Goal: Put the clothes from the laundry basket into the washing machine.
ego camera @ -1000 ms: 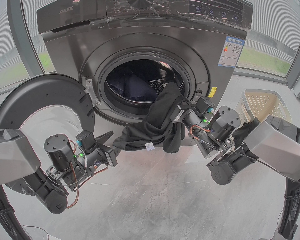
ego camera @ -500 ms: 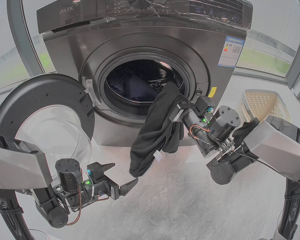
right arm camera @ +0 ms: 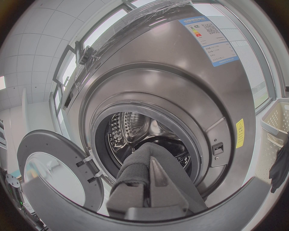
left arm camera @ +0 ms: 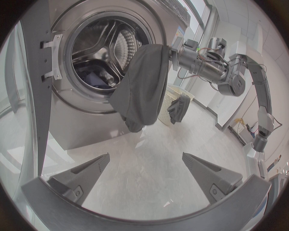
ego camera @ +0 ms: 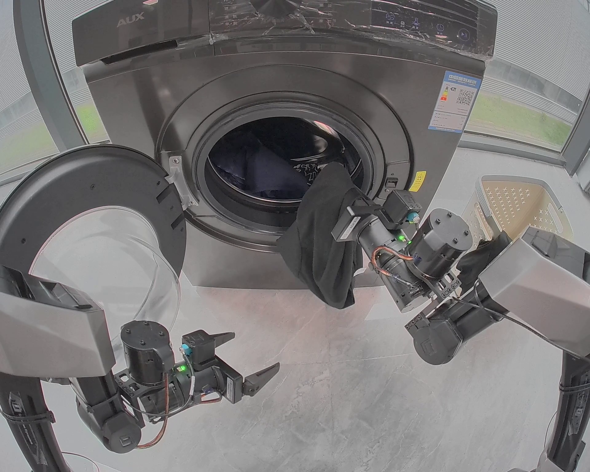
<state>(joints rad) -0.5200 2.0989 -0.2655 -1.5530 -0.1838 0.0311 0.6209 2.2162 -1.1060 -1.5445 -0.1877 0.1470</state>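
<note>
Black garment (ego camera: 316,246) hangs pinched in the right hand (right arm camera: 149,168) at the washing machine (ego camera: 276,80) opening

Satin metal, matt cloth, glossy stone.
The washing machine (ego camera: 289,80) has a brushed grey metallic sheen, and its drum (right arm camera: 129,126) is polished, perforated steel. Crinkled clear film (ego camera: 344,18) covers the panel at twelve o'clock. The black garment (ego camera: 319,252) is soft matt cloth (no shine at all). At nine o'clock the door (ego camera: 92,178) has a matt dark rim and a clear glossy bowl. At three o'clock the laundry basket (ego camera: 522,206) is cream perforated plastic. The floor (ego camera: 332,393) is smooth, veined, glossy tile.
</note>
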